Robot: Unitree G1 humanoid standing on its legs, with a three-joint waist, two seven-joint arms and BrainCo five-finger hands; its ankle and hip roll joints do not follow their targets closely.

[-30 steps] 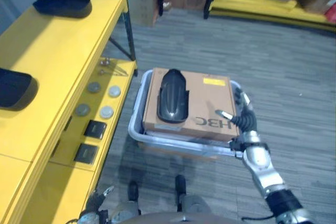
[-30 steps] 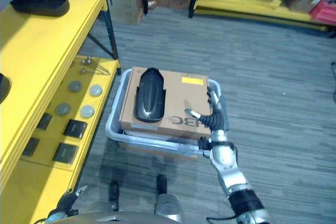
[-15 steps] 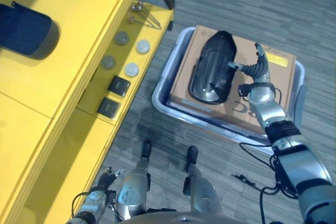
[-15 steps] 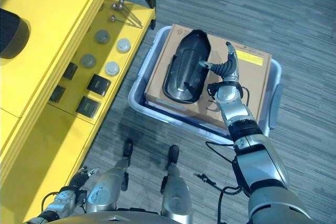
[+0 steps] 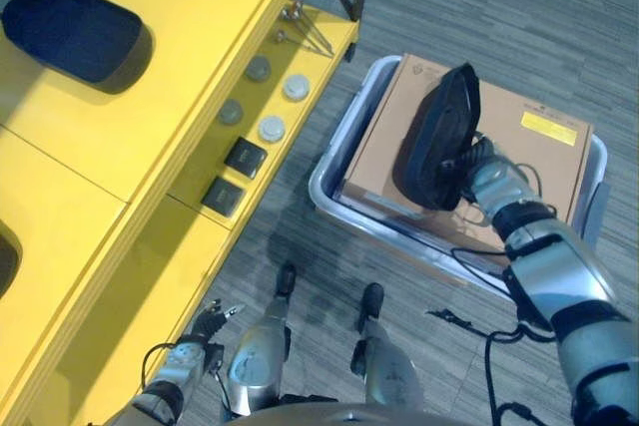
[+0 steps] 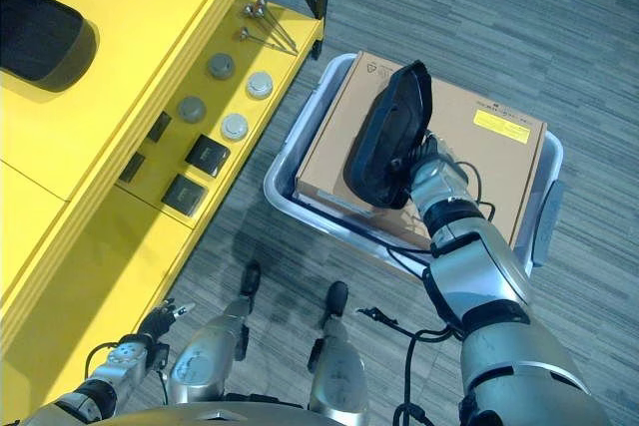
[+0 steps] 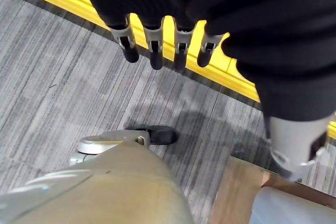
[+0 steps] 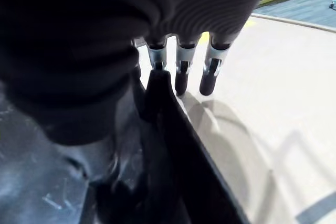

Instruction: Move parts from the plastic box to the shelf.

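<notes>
A long black curved part (image 5: 436, 137) stands tilted up on its edge on a brown cardboard box (image 5: 544, 152). The cardboard box lies in the grey plastic box (image 6: 287, 164) on the floor. My right hand (image 6: 429, 169) is at the part's right edge, its fingertips covered by the part. In the right wrist view the part's rim (image 8: 160, 129) runs up between the thumb side and the fingers (image 8: 181, 80), so the hand is pinching it. My left hand (image 5: 205, 331) hangs low beside the yellow shelf (image 5: 180, 77), its fingers (image 7: 152, 51) relaxed and holding nothing.
Two more black parts (image 5: 78, 32) (image 5: 5, 258) lie on the shelf's top board. Its lower board holds round discs (image 5: 272, 129), black square pieces (image 5: 245, 157) and some bolts (image 5: 300, 19). Grey carpet surrounds the plastic box.
The camera has shifted. The black part lay flat on the cardboard box; now it stands raised on its edge with my right hand closed on it.
</notes>
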